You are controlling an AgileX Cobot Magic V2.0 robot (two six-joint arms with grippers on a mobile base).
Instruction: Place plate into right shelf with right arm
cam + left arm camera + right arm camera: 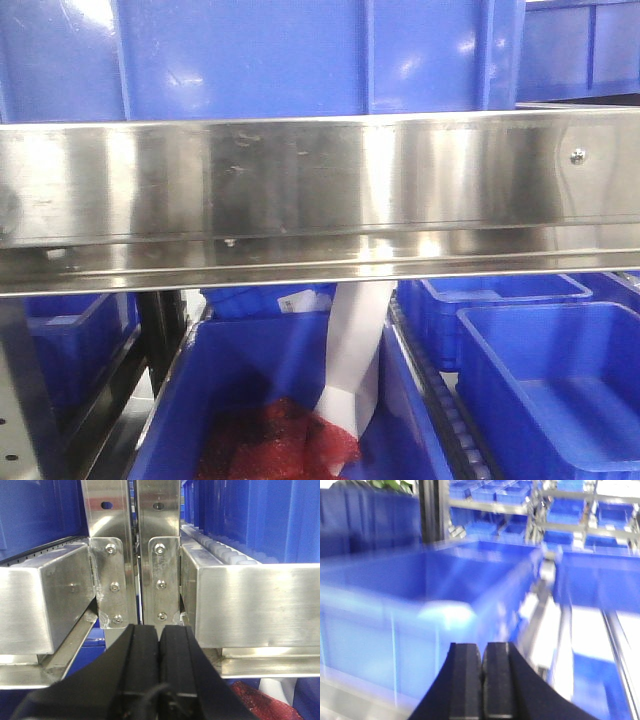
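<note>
Front view: a wide steel rail [320,190] of the right shelf crosses mid-frame, blue bins [300,55] above and below. In the lower centre bin [250,380] a white object [355,360] stands tilted beside red mesh [270,440]; whether it is the plate cannot be told. Left gripper [159,645], pads together, faces steel posts [157,550]. Right gripper [482,675], pads together, empty, faces a blurred bin [420,595].

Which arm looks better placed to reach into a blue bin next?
Probably the right: its shut gripper faces a blue bin, though blurred. The left gripper, also shut, faces steel posts.
</note>
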